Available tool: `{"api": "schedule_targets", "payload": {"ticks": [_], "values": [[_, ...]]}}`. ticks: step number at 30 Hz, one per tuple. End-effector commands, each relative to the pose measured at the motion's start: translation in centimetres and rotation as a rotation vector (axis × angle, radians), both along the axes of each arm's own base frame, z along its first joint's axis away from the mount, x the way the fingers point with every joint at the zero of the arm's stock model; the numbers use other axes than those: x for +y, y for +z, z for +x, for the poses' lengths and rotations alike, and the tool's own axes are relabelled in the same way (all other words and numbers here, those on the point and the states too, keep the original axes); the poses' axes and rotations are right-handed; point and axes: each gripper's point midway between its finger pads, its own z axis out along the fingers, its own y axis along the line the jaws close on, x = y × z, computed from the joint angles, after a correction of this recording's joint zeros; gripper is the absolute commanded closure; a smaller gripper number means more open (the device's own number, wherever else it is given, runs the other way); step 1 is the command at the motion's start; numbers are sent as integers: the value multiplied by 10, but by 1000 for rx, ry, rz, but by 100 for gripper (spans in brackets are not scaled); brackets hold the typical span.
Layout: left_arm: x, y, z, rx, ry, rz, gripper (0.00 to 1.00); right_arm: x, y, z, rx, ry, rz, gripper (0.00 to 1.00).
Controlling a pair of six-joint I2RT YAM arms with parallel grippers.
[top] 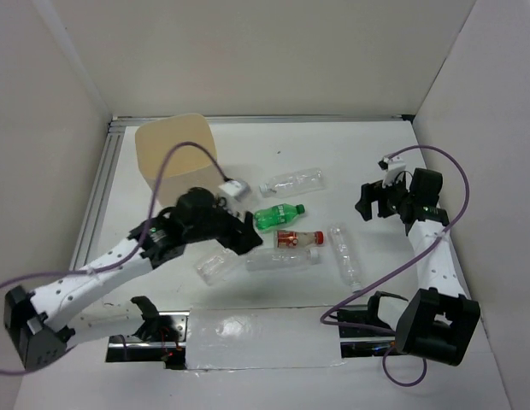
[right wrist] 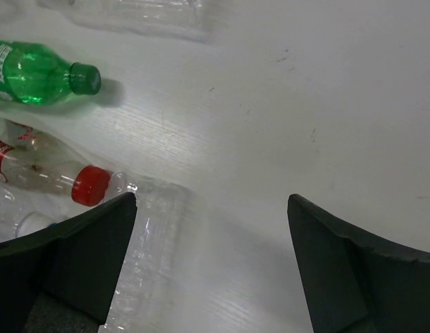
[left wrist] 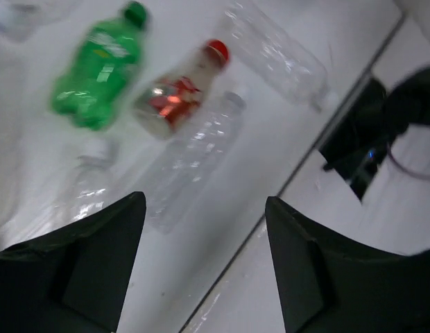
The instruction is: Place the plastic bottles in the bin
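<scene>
The beige bin (top: 175,154) stands at the back left. Several bottles lie in the middle of the table: a green one (top: 278,215), a red-label one with a red cap (top: 299,238), and clear ones (top: 292,181) (top: 284,258) (top: 215,267) (top: 344,254). My left gripper (top: 245,232) is open and empty above the near clear bottles. Its wrist view shows the green bottle (left wrist: 97,69), the red-label bottle (left wrist: 177,94) and a clear bottle (left wrist: 194,159) beyond the open left gripper (left wrist: 204,257). My right gripper (top: 370,203) is open and empty, right of the bottles. In its view a clear bottle (right wrist: 142,257) lies by the left finger of the right gripper (right wrist: 211,263).
The white cable mount on my left gripper is beside the bin. White walls enclose the table on three sides. A metal rail (top: 98,196) runs along the left edge. The arm bases and a taped strip (top: 265,337) sit at the near edge.
</scene>
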Motion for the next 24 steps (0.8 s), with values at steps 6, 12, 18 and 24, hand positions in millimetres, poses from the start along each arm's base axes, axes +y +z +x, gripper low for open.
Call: {"api": "schedule_targets", "payload": {"ticks": [6, 12, 18, 24], "values": [[-21, -94, 11, 52, 74, 517, 14, 17, 3, -12, 26, 151, 4, 1], [-19, -94, 34, 59, 140, 528, 18, 26, -4, -25, 26, 210, 2, 1], [-55, -108, 4, 41, -164, 477, 19, 36, -5, -31, 10, 303, 10, 1], [-85, -121, -29, 37, -436, 435, 21, 36, -10, -31, 17, 330, 3, 1]]}}
